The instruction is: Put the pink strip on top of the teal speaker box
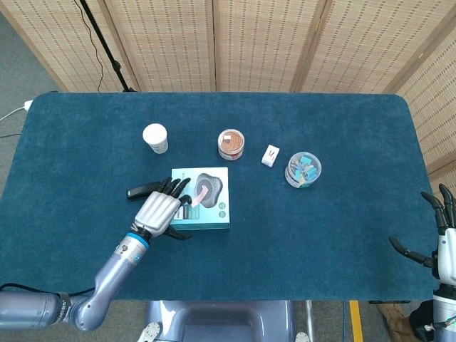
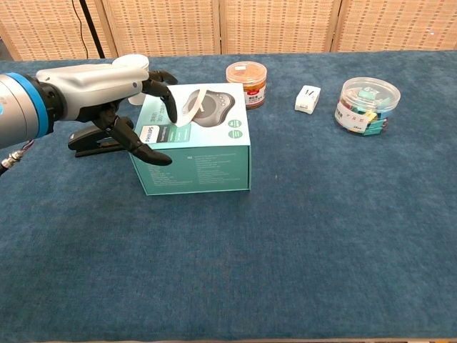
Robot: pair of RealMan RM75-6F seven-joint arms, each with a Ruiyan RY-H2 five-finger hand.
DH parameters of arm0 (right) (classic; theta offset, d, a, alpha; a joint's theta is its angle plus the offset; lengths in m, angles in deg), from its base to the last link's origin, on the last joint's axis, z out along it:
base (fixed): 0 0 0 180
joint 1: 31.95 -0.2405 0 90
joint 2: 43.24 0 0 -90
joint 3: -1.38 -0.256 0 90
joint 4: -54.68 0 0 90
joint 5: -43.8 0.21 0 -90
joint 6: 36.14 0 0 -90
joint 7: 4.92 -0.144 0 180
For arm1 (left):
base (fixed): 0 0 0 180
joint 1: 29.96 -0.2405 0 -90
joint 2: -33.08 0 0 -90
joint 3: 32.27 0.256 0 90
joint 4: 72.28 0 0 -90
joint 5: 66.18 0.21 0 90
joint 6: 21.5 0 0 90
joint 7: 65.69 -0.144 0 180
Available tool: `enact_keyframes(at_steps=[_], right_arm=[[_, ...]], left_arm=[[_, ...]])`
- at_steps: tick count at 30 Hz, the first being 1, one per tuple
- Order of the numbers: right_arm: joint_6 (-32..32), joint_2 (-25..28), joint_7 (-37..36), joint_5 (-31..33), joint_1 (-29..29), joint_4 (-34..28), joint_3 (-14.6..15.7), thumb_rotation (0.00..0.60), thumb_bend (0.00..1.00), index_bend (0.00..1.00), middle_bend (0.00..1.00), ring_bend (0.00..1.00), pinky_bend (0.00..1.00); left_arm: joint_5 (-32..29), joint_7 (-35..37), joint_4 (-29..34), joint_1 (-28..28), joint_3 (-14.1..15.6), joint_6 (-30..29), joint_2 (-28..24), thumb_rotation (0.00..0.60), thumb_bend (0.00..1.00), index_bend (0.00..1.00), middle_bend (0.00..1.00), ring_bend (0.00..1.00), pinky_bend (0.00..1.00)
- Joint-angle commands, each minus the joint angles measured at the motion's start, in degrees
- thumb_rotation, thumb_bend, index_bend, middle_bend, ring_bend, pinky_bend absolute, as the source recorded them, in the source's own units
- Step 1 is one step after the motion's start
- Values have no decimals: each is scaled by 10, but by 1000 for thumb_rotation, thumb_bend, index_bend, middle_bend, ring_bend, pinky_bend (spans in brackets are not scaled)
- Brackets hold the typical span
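Note:
The teal speaker box stands left of the table's middle. The pink strip lies on its top, over the speaker picture, with one end curling upward. My left hand hovers over the box's left edge with fingers spread. Its fingertips are right beside the strip's near end, and the thumb hangs in front of the box's near side. I see nothing held in it. My right hand stays off the table's near right corner, fingers apart and empty; the chest view does not show it.
A black stapler lies just left of the box, under my left arm. Behind the box stand a white cup, a brown-lidded jar, a small white box and a clear tub of clips.

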Motion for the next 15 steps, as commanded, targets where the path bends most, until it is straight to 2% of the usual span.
enact_keyframes(at_steps=[1, 15], right_arm=[[0, -1, 1, 0, 0, 0, 0, 600, 0, 151, 0, 0, 0], [2, 4, -8, 4, 2, -1, -4, 600, 0, 151, 0, 0, 0]], left_arm=[[1, 8, -2, -1, -2, 5, -4, 346, 0, 341, 0, 0, 0], [10, 4, 28, 2, 0, 8, -8, 348, 0, 341, 0, 0, 0]])
